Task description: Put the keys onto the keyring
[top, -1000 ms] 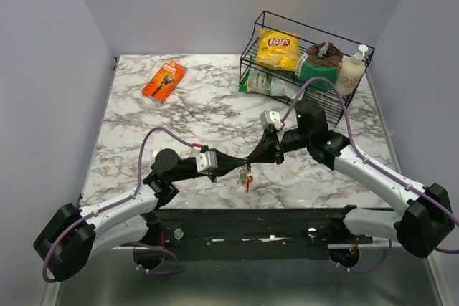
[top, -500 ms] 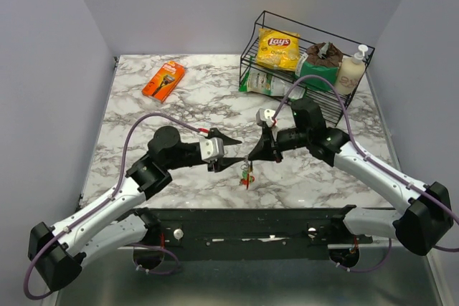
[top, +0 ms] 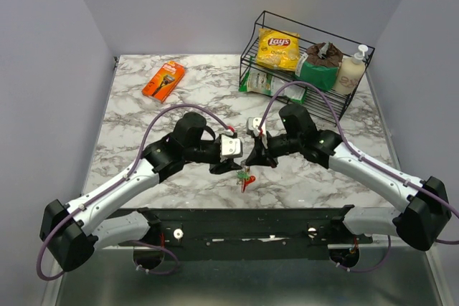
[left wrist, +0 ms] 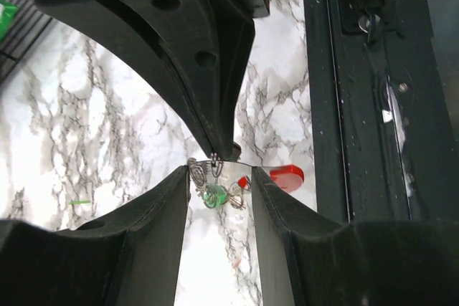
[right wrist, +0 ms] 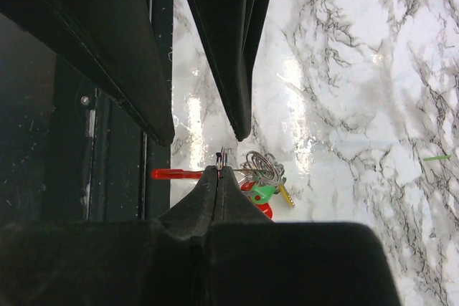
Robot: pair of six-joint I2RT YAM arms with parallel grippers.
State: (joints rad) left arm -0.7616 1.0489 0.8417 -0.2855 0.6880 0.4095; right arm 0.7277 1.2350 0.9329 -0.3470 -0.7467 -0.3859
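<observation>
Right-arm fingers (right wrist: 204,202) are pressed fully together, pinching the thin edge of the grey metal keyring with one red side (right wrist: 178,173). The red part sticks out sideways from the pinch toward the black rail (top: 251,223) at the counter's near edge. Below the pinch hangs a bunch of small metal keys with green, red and yellow plastic heads (right wrist: 262,193), tangled with a coil of thin wire (right wrist: 262,166). Whether every key is threaded on the keyring I cannot tell. The bunch hangs over the white marble-patterned counter (top: 143,120), near its front edge and about midway between the two arms.

Left-arm fingers (left wrist: 154,220) stand partly apart, one tip on either side of the bunch, gripping nothing. The green head sits in the gap between them, and the right-arm tips come down from above to meet them.

A second ago the left-arm fingers were closed at the bunch, with that arm stretched low from the left. Half a second ago they had sprung apart. The left elbow has since swung up and inward toward the counter's middle, and the right wrist has shifted a little leftward. The bunch hangs at nearly the same spot. At the back, the orange package (top: 163,80) and the black wire rack (top: 252,44) holding a yellow chip bag (top: 278,48) are unmoved.
</observation>
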